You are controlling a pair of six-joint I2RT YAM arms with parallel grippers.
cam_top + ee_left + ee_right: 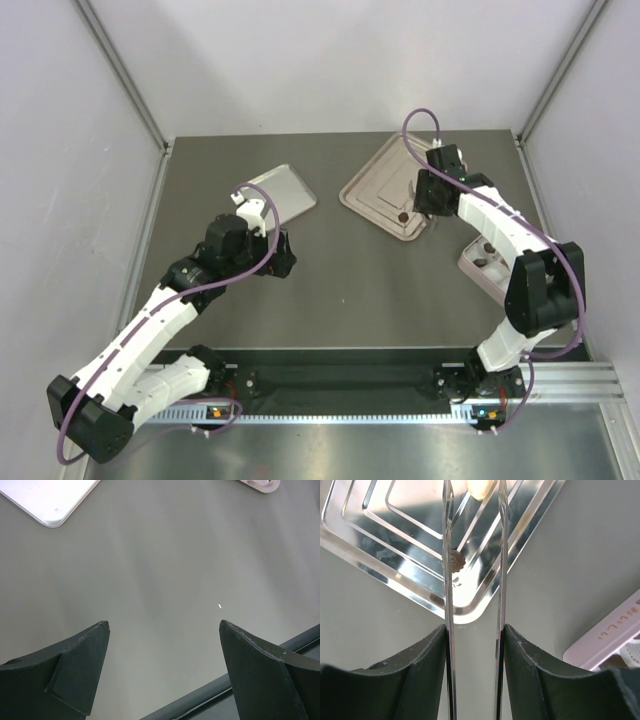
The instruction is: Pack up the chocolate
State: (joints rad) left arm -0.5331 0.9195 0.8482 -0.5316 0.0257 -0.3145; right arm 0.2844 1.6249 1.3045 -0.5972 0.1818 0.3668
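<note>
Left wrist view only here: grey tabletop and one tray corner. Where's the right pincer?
Observer: The right pincer hangs over a second silver metal tray, on the far right of the table.
Operator: Anything on that tray?
Observer: A small dark brown round chocolate piece sits by one thin blade. Nothing is clamped between the blades.
Operator: Where's the box?
Observer: The pale pink square box sits just nearer than that tray, partly hidden under the right arm.
</note>
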